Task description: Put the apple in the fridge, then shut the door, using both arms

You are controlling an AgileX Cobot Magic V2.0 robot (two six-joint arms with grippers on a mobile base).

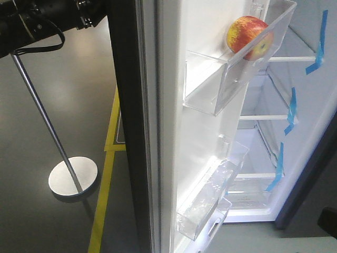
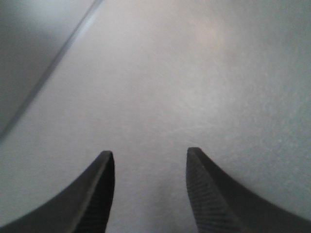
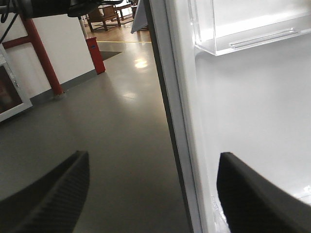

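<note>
The red and yellow apple (image 1: 247,36) sits in the upper clear bin (image 1: 231,79) on the white inner side of the door (image 1: 174,132). The door stands open, edge-on to the front camera, with its dark grey outside on the left. To the right is the fridge (image 1: 274,105), white inside, with shelves and blue tape strips. My left arm (image 1: 42,21) reaches in from the top left, behind the door. My left gripper (image 2: 148,160) is open and empty, facing a flat grey surface close up. My right gripper (image 3: 153,158) is open, with its fingers on either side of the door's edge (image 3: 172,121).
A metal pole on a round base (image 1: 73,176) stands on the grey floor left of the door. Yellow tape lines (image 1: 102,200) run along the floor. A lower clear door bin (image 1: 210,200) juts out. A red post (image 3: 41,53) stands further off.
</note>
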